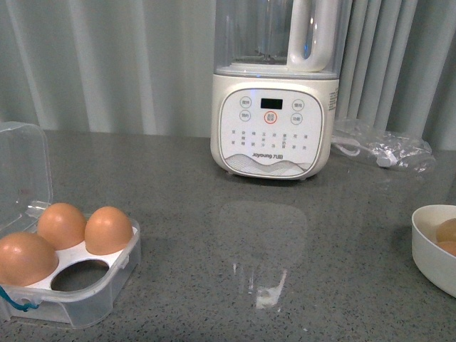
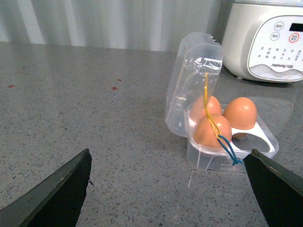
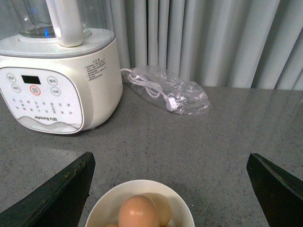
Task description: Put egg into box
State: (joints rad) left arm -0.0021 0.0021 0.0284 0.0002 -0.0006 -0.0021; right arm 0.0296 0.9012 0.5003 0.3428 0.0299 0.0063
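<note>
Right hand [image 3: 170, 156] spread wide; smooth orange-brown egg [image 3: 138, 213] in white bowl [image 3: 106, 205]

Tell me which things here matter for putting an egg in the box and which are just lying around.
For the job: the egg on top in the white bowl; the box, lid open, with three eggs and one hole free.
Lying about: the blender; the bagged cord.
</note>
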